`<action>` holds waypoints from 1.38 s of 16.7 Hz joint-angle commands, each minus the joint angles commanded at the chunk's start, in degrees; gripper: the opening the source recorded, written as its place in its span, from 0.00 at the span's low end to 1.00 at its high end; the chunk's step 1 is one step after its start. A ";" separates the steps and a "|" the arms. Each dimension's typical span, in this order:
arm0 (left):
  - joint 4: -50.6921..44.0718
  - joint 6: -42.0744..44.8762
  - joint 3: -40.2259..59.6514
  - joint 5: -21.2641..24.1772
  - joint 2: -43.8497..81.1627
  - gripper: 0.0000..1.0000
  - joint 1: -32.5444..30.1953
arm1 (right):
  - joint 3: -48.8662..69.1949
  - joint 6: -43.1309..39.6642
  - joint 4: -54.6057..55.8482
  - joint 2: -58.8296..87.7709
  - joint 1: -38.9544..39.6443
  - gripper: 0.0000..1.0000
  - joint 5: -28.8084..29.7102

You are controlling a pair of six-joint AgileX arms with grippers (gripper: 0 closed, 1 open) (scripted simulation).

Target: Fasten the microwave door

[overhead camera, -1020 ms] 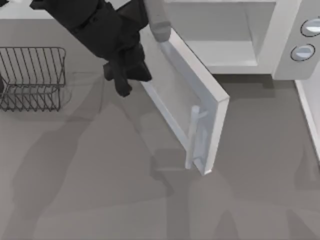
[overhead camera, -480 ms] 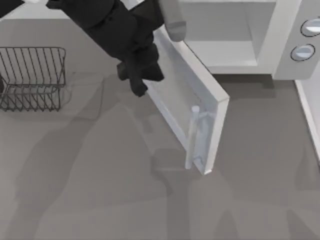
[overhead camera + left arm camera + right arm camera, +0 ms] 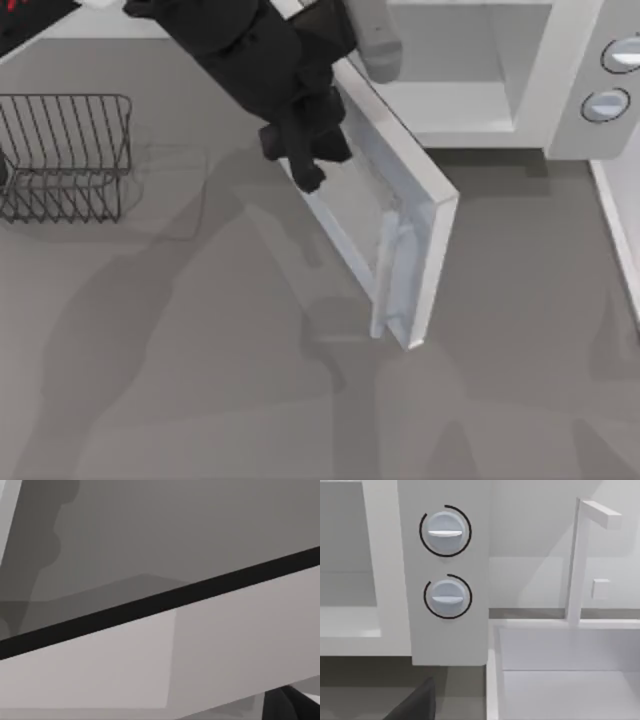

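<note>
Door [image 3: 395, 215] ajar; left claw [image 3: 308, 165] at outer face; rack [image 3: 65, 155] left.

**My left arm moves along the door**

My black left gripper [image 3: 308, 172] has travelled right, and it now overlaps the large flat white microwave door [image 3: 400, 235] on its outer face.

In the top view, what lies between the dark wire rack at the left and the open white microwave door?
Bare grey table, crossed by the black left gripper, whose tip hangs at the white microwave door on the side facing the wire rack.
</note>
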 joint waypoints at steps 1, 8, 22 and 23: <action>0.02 -0.16 0.19 -0.05 0.14 0.00 -0.16 | 0.00 0.00 0.00 0.00 0.00 1.00 0.00; 0.26 -2.51 2.99 -0.93 2.32 0.00 -2.56 | 0.00 0.00 0.00 0.00 0.00 1.00 0.00; 0.11 -4.75 5.99 -1.64 4.52 0.00 -4.56 | 0.00 0.00 0.00 0.00 0.00 1.00 0.00; -0.28 -4.74 6.11 -1.42 5.03 0.00 -4.99 | 0.00 0.00 0.00 0.00 0.00 1.00 0.00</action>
